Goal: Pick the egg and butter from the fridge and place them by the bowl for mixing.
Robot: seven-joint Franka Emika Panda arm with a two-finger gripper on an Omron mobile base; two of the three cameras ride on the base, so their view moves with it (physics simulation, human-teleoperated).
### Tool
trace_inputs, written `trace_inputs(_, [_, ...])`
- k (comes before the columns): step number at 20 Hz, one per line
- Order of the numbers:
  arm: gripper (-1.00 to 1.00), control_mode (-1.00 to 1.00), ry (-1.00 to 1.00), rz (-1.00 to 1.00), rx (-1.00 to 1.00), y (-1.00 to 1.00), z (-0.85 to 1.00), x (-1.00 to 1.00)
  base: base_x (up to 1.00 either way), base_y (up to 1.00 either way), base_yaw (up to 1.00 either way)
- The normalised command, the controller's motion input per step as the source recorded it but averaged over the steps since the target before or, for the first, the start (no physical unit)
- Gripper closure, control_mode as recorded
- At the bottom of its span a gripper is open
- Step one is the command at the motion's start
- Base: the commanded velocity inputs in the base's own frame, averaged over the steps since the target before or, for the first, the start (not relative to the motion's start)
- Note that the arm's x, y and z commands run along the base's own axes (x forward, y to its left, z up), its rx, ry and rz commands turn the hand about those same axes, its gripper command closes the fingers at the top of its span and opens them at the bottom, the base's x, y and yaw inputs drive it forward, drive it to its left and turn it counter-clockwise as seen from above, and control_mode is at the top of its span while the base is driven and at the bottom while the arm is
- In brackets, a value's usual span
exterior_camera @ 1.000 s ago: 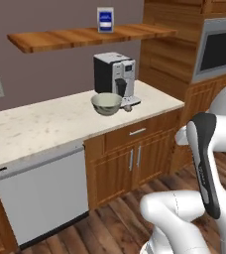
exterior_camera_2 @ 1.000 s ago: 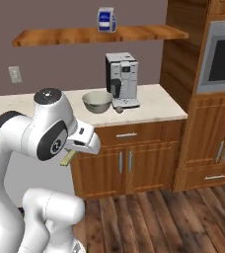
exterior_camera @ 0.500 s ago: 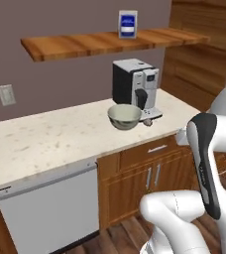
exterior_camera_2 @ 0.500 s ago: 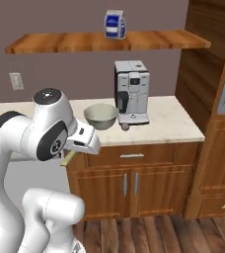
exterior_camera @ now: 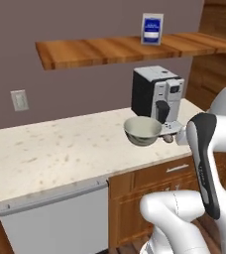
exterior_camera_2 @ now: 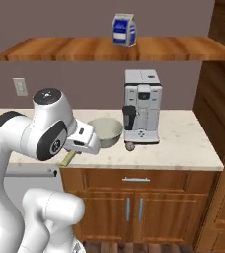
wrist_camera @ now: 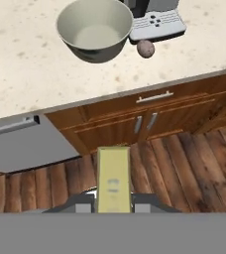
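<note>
butter (wrist_camera: 114, 176) seemingly clamped in hand (wrist_camera: 114, 207)

Olive-yellow butter (wrist_camera: 114, 178), pale grey-green bowl (wrist_camera: 95, 29), speckled brownish egg (wrist_camera: 145, 48), cream-flecked counter (wrist_camera: 26, 74).

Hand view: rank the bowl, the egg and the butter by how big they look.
1. bowl, largest.
2. butter, held in the shut pincer; it sits close to the camera, so it looks bigger than it is.
3. egg, smallest.

coffee machine (exterior_camera_2: 142, 105) on counter (exterior_camera: 50, 149) | milk carton (exterior_camera_2: 124, 30) on wooden shelf (exterior_camera_2: 65, 48) | dishwasher (exterior_camera: 55, 218) below | wall outlet (exterior_camera: 19, 100)
</note>
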Motion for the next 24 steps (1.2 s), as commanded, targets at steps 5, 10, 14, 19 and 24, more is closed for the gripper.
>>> trace_inputs(5, [1.00,1.00,0.00,0.00,0.00,0.00,0.00,0.00,0.52,-0.39,0.21])
trace_inputs(10, [1.00,1.00,0.00,0.00,0.00,0.00,0.00,0.00,0.42,-0.38,0.28])
trace_inputs(14, [1.00,1.00,0.00,0.00,0.00,0.00,0.00,0.00,0.38,-0.39,0.30])
trace_inputs(19, [1.00,1.00,0.00,0.00,0.00,0.00,0.00,0.00,0.31,-0.46,0.27])
trace_inputs(24, [1.00,1.00,0.00,0.00,0.00,0.00,0.00,0.00,0.38,-0.44,0.20])
